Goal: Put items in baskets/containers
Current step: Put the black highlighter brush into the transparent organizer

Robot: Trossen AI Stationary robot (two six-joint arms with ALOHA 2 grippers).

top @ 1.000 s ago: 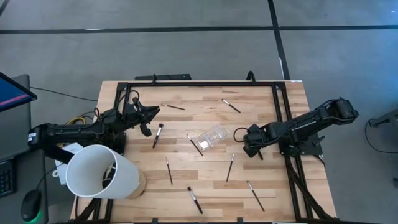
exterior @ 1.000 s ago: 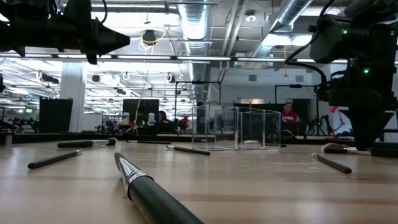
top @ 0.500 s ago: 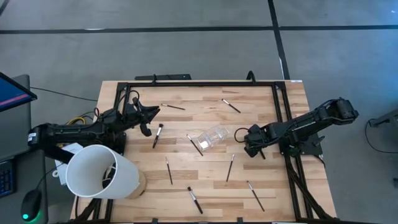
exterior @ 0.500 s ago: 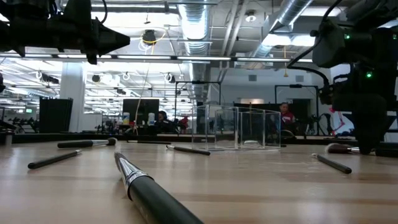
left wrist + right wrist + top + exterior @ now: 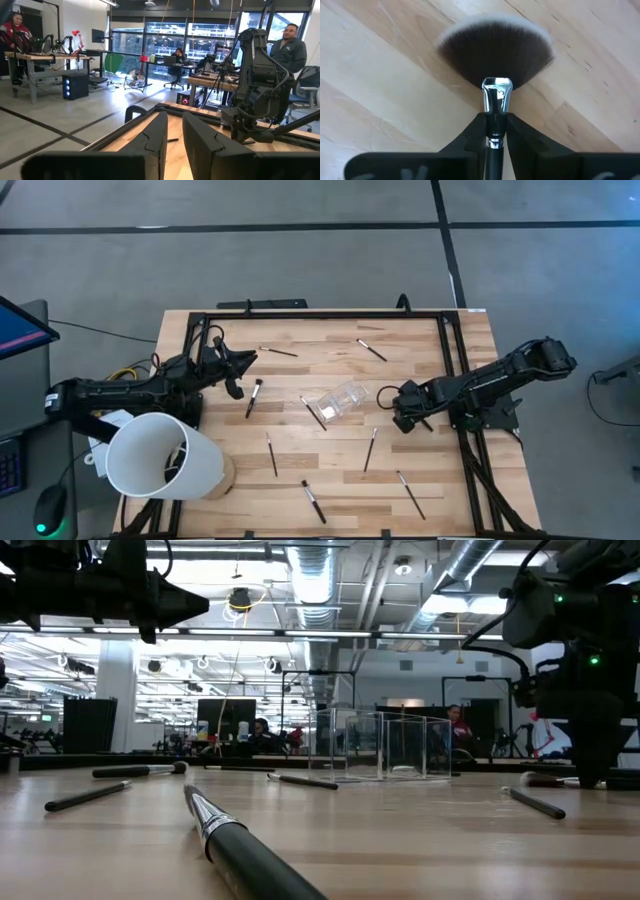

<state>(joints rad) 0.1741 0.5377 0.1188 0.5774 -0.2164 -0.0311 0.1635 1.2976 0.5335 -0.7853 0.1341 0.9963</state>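
Note:
My right gripper (image 5: pixel 399 417) is low at the table's right side, shut on the dark handle of a fan brush (image 5: pixel 495 50) just behind its silver ferrule; the bristles lie spread on the wood. A clear plastic container (image 5: pixel 340 398) stands mid-table to its left, also seen in the low view (image 5: pixel 380 745). Several thin brushes and sticks lie scattered: a fluffy-tipped one (image 5: pixel 253 396), one beside the container (image 5: pixel 314 412), two at the back (image 5: pixel 371 349), others near the front (image 5: pixel 313 501). My left gripper (image 5: pixel 236 375) hovers at back left, fingers nearly together, holding nothing.
A large white cylinder (image 5: pixel 160 455) stands at the front left corner. A black metal frame (image 5: pixel 320 314) borders the table. A thick dark brush handle (image 5: pixel 240 850) lies close to the low camera. People (image 5: pixel 287 45) are in the room beyond.
My right gripper's fingers have closed onto the fan brush handle. The left arm, the container and the scattered brushes have not moved.

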